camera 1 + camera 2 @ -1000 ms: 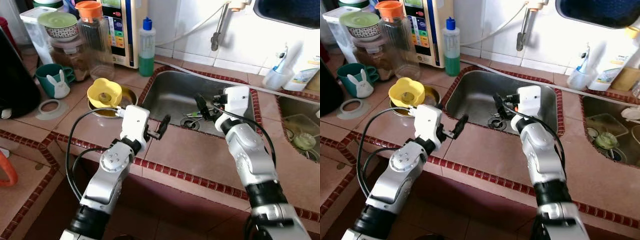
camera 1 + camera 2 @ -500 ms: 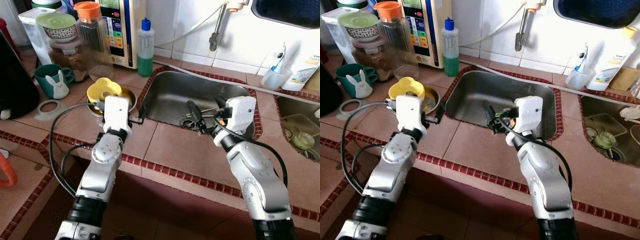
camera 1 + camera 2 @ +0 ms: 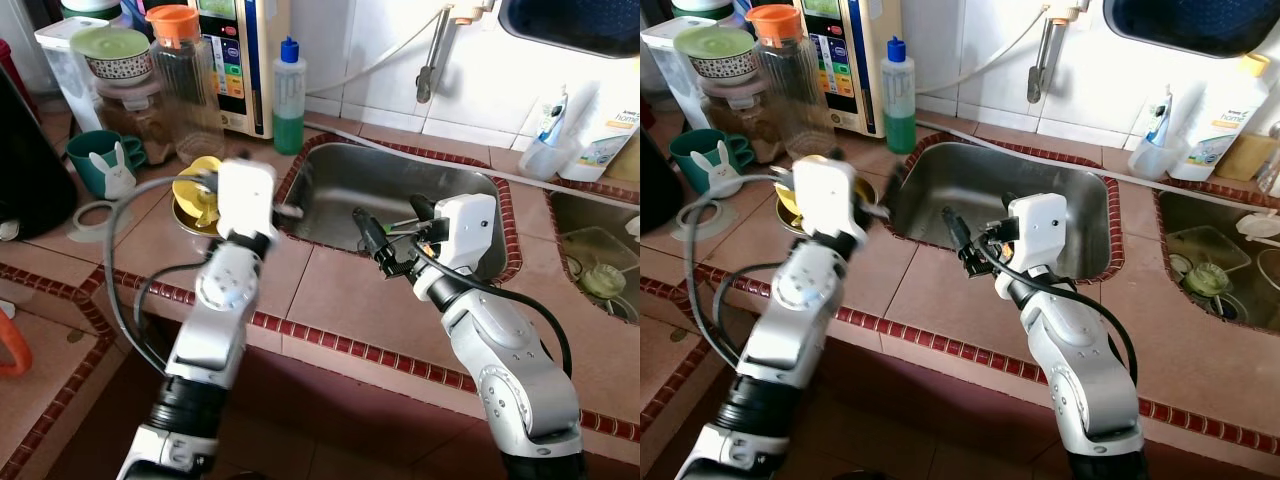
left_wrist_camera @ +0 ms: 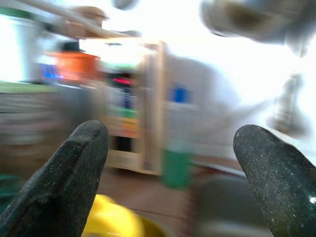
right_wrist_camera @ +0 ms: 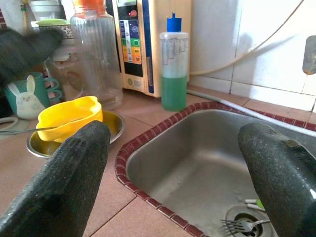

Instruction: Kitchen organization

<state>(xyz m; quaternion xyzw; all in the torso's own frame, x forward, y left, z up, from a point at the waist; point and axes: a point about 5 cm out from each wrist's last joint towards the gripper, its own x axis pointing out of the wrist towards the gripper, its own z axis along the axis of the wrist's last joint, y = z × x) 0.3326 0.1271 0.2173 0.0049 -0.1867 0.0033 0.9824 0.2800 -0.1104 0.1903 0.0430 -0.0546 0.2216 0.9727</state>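
Note:
A steel sink [image 3: 340,185] is set in the brown tiled counter, with a fork [image 5: 237,225] lying by its drain. To its left a yellow bowl [image 3: 195,188] rests in a shallow steel dish [image 5: 114,124]. My left gripper [image 4: 170,163] is open and empty, held above the counter between the yellow bowl and the sink's left rim; it is blurred in the eye views. My right gripper [image 3: 395,235] is open and empty too, hovering over the sink's front part and facing the yellow bowl [image 5: 69,116].
Along the back stand a green soap bottle [image 3: 289,95], a clear jar with an orange lid [image 3: 190,80], a water appliance [image 3: 240,60] and stacked containers. A teal bunny mug [image 3: 105,165] sits at far left. A second basin [image 3: 600,265] lies at right.
My left gripper has swung up and back from the counter's front edge toward the yellow bowl. My right gripper has drawn left and nearer, from above the drain to the sink's front.

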